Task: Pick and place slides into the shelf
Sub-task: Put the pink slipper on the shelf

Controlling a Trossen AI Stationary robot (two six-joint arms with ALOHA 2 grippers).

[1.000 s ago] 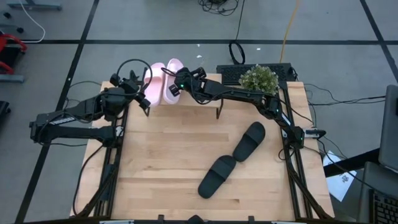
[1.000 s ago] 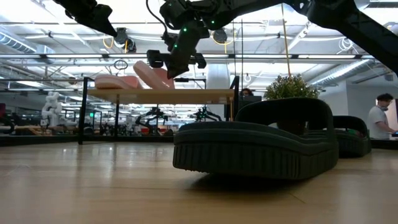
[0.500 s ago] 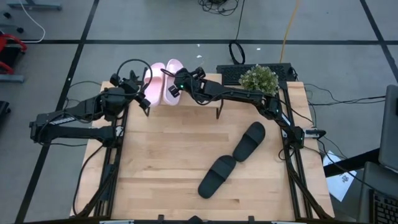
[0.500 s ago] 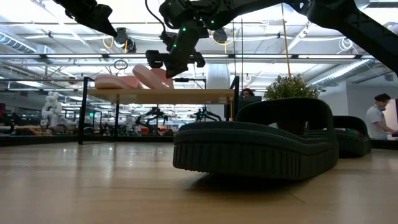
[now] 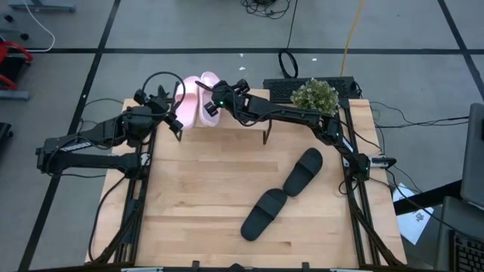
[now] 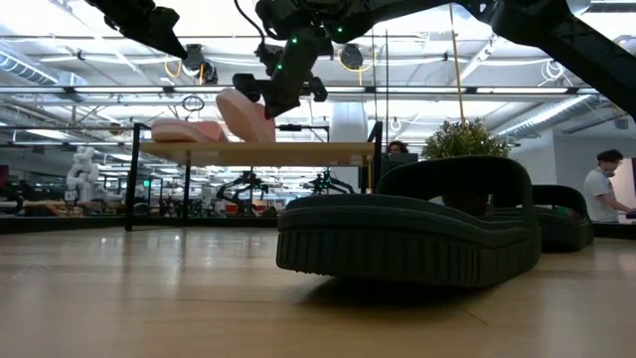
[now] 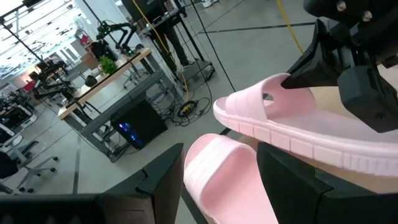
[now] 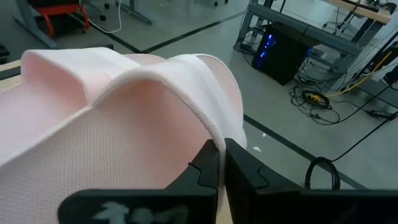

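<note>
Pink slide (image 6: 245, 115), tilted with its heel raised above the shelf (image 6: 253, 153), is pinched at the strap by the right gripper (image 5: 214, 106), beside the flat pink slide (image 6: 186, 130); left gripper (image 5: 175, 125) hovers nearby, fingers spread and empty.

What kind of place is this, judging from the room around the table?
Probably a robotics lab or an open industrial workspace. The low view shows a person standing at another station. The left wrist view shows a workbench carrying another robot arm. Cables lie on the grey floor.
</note>
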